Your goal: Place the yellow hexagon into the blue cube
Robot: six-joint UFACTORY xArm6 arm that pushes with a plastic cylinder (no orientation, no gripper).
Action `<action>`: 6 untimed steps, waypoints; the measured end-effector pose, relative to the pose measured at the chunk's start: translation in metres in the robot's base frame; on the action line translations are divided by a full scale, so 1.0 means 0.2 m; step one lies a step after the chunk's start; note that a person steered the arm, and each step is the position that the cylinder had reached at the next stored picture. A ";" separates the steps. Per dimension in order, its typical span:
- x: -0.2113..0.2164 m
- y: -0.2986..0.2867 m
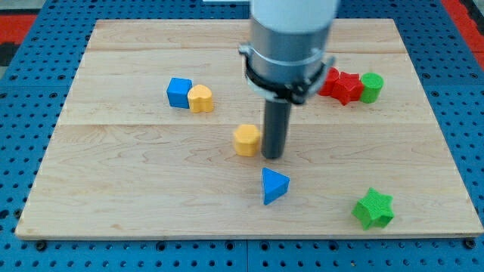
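The yellow hexagon (246, 140) lies near the board's middle. My tip (273, 156) stands just to its right, touching or almost touching its right side. The blue cube (179, 92) sits up and to the left, with a yellow heart-shaped block (200, 98) pressed against its right side. The rod comes down from the arm's grey cylinder (290, 45) at the view's top.
A blue triangle (274, 185) lies just below my tip. A green star (373, 209) sits at the lower right. Red blocks (339, 84) and a green cylinder (371, 87) cluster at the upper right. The wooden board (113, 196) rests on a blue pegboard.
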State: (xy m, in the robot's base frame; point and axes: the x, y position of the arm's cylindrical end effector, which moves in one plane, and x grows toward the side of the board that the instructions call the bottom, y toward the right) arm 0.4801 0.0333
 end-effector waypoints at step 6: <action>-0.17 -0.61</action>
